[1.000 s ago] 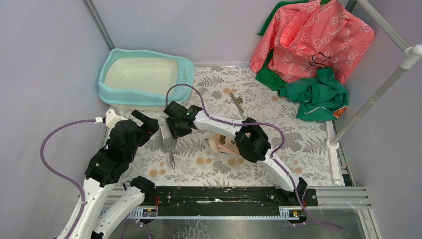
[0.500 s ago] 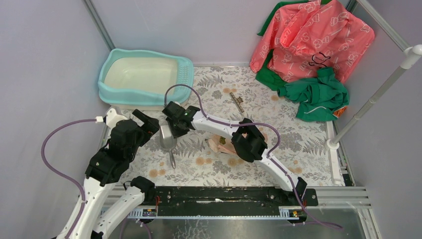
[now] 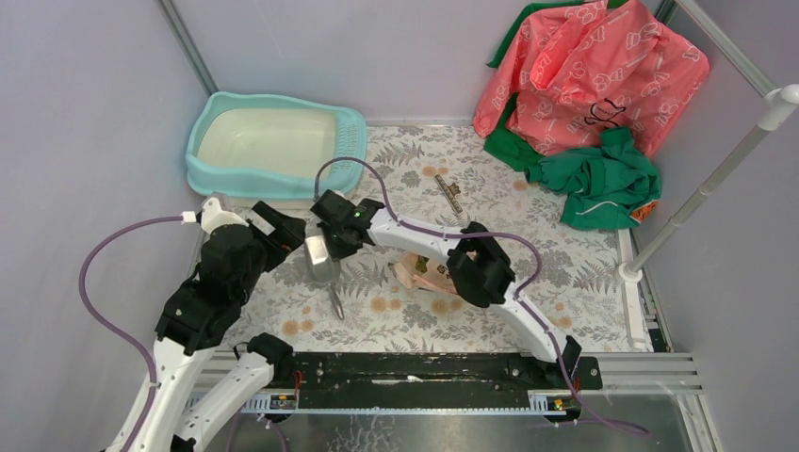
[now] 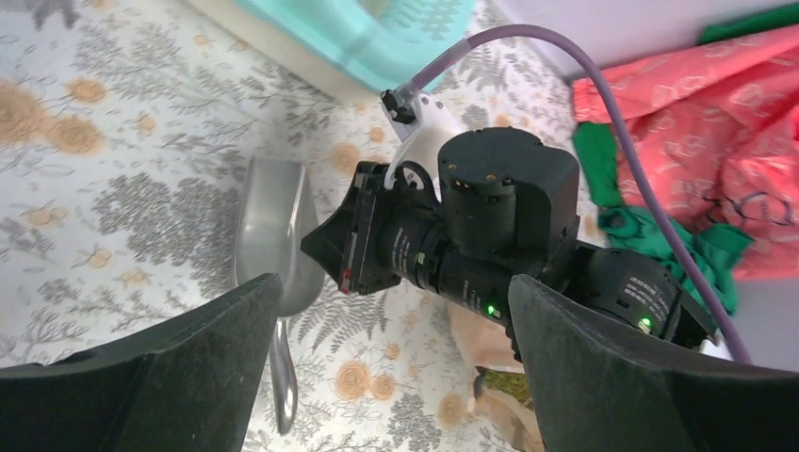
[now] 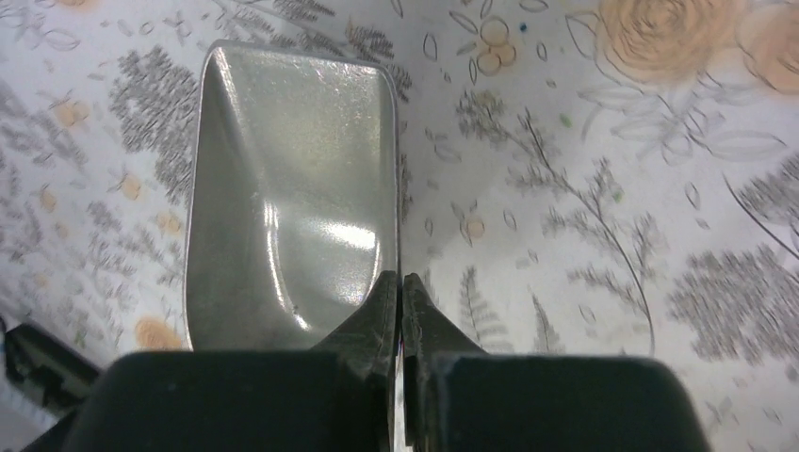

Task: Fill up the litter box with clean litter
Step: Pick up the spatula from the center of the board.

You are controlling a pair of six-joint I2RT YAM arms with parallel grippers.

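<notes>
Now, step in hand: judged to be taking up the scoop (image 5: 283, 188) as the tool for moving litter; no filling has begun.
Right gripper (image 5: 400, 282): pressed together, pinching the thin side wall of the scoop's bowl near its rear end.
Left gripper (image 3: 278, 226): spread wide and holding nothing, just beside the scoop on its left.
Scoop: bare grey metal with an empty bowl, lying on the table (image 3: 565, 273) left of centre, handle pointing toward the near edge.
Litter box (image 3: 236, 181): at the far-left corner of the table, near the scoop and beyond it; its cream pan looks bare.
Clean litter: not visible in any view; presumably inside the bag (image 3: 594, 66).
Bag: pale pink, slumped near the middle of the table, partly under the right arm.
Doing it well: a pinch on a thin wall lets the scoop pivot, so lift slowly and watch whether the handle droops. If it tilts, set it down and re-grip at the handle, or pass it to the free left gripper. Keep the bowl level before carrying it toward the bag.
Writing: the bag shows dark printed characters, mostly hidden by the right arm. An orange patch on the green cloth is too small to read. No brand shows on the scoop or the litter box.
</notes>
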